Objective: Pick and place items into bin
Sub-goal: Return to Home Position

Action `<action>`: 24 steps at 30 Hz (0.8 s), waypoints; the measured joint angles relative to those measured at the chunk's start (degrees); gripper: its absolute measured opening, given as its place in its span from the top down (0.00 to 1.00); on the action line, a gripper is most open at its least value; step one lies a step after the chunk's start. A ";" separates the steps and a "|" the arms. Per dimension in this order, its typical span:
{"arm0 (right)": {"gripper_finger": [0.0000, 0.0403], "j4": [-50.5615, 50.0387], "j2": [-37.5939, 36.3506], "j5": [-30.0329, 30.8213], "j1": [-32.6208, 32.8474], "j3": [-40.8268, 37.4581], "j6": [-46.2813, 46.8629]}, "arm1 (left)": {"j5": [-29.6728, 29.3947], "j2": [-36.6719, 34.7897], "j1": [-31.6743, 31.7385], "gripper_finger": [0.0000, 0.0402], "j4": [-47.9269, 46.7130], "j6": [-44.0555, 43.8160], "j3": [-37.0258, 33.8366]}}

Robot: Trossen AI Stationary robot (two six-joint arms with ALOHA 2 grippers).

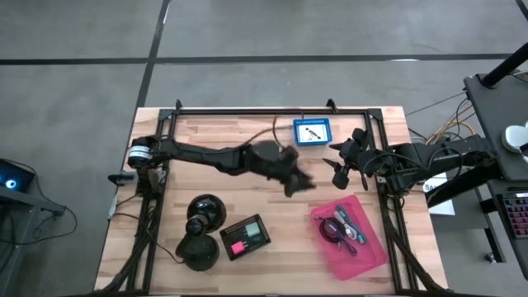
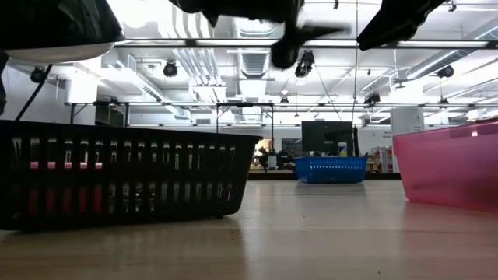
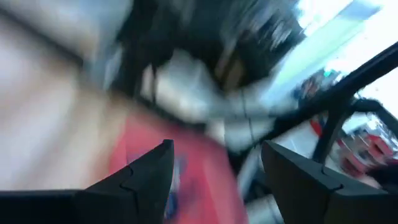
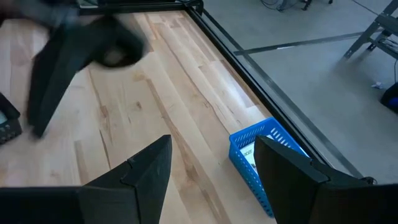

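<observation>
The left gripper [image 1: 298, 183] hangs above the middle of the table [image 1: 181, 191], fingers spread with nothing between them. The right gripper [image 1: 346, 169] sits near it at 2 o'clock, likewise released and empty.

The items [image 1: 344, 221] I can see all lie in bins:
- A cable [image 1: 330, 232] and other items are in the pink bin [image 1: 373, 249] at 4 o'clock.
- A pink piece [image 1: 238, 246] is in the black bin [image 1: 264, 224] at 7 o'clock.
- A white packet [image 1: 312, 134] is in the blue bin [image 1: 312, 122] at 1 o'clock.

What remains is probably a retreat to rest. The chief danger is that the two grippers are so near each other that they may clash if both arms swing at once. The left arm's way home toward 9 o'clock runs past the domes [image 1: 206, 210] at 8 o'clock. A low sweep could knock them, or clip the black bin's rim and spill it.
</observation>
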 joint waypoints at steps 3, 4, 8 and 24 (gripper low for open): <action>0.47 0.00 0.00 0.00 0.00 0.00 0.03 | -3.08 -0.12 1.66 0.44 12.47 9.30 0.00; 0.47 0.00 0.00 0.00 0.00 0.00 0.00 | -3.85 -0.24 2.23 0.44 15.66 11.96 0.00; 0.47 0.02 0.00 0.00 0.00 0.00 -0.02 | -5.09 -2.52 4.54 0.44 18.64 20.75 0.02; 0.47 7.40 -1.51 -10.64 -0.20 4.93 -1.24 | -16.92 -33.63 6.85 0.88 -24.58 43.34 -6.54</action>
